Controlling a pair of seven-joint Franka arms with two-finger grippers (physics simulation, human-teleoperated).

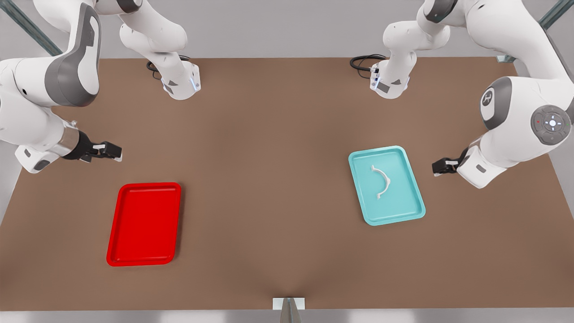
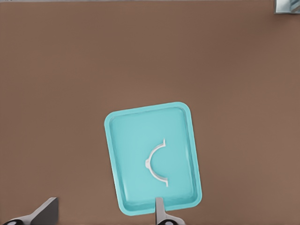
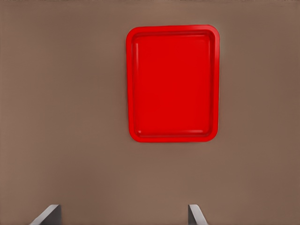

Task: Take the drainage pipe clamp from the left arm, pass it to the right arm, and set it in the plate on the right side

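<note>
- Drainage pipe clamp (image 1: 381, 181) lies inside the tray (image 1: 410, 211), near its centre, at 3 o'clock on the tabletop (image 1: 269, 157) in the front view.
- Plate (image 1: 116, 242) at 8 o'clock, well apart from the tray.

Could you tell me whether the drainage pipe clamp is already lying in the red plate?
No, the drainage pipe clamp lies in the teal tray, while the red plate holds nothing.
</note>
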